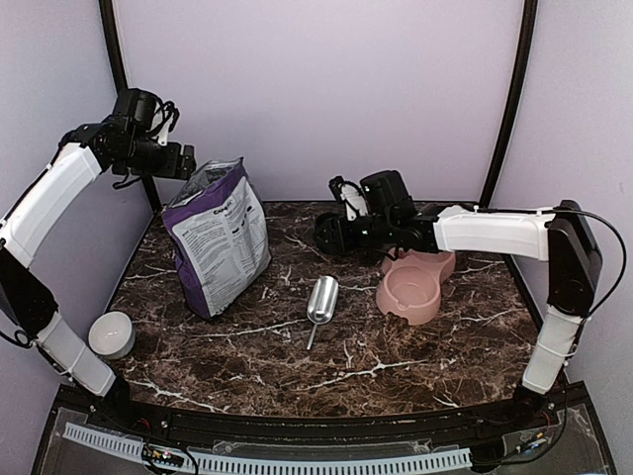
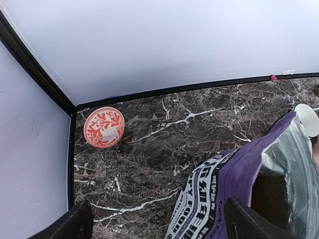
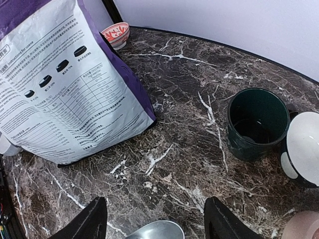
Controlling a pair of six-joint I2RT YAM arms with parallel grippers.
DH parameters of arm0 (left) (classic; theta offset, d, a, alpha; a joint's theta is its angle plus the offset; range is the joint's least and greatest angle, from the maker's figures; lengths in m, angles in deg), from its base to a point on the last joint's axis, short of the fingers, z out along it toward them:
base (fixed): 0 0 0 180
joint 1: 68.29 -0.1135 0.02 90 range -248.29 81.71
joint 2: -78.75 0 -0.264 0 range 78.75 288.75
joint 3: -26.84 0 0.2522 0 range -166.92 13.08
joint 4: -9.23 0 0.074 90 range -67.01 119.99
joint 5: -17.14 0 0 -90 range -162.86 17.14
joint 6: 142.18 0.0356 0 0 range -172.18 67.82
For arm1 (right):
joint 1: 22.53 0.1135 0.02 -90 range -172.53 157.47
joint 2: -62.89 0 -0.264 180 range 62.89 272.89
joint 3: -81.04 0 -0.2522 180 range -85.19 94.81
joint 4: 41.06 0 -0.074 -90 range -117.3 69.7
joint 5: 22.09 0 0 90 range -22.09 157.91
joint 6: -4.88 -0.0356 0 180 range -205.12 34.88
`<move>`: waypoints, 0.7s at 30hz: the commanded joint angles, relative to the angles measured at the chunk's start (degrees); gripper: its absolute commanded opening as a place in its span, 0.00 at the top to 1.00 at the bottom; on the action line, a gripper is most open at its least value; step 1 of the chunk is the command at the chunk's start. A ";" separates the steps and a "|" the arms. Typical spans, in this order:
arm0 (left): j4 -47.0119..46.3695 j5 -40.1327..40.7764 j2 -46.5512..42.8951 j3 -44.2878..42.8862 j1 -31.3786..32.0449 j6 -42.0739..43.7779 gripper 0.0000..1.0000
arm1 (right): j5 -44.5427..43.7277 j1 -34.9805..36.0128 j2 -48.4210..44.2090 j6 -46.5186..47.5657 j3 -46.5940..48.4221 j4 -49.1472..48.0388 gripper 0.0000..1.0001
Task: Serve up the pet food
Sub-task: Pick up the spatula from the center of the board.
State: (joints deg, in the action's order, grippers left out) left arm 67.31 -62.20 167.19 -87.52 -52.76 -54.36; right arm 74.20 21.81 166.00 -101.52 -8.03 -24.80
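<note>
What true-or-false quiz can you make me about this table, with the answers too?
1. The purple pet food bag stands upright on the table. True.
2. The right gripper is holding the metal scoop. False: the scoop lies on the table between the bag and the pink double bowl, and the jaws are open and empty.
3. The pink double bowl is heaped with kibble. False: the compartment that shows is empty.
4. A dark green mug stands on the table. True.
5. The left gripper is up by the bag's top, jaws open. True.
</note>
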 commanded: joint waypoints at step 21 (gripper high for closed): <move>0.37 -14.80 -5.81 -8.87 13.88 7.19 0.15 | -0.85 1.29 -1.64 10.18 0.48 13.13 0.31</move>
State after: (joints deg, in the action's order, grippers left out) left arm 66.41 -73.52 160.42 -93.66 -41.03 -50.29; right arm 70.09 24.10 166.05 -95.69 -8.09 -13.45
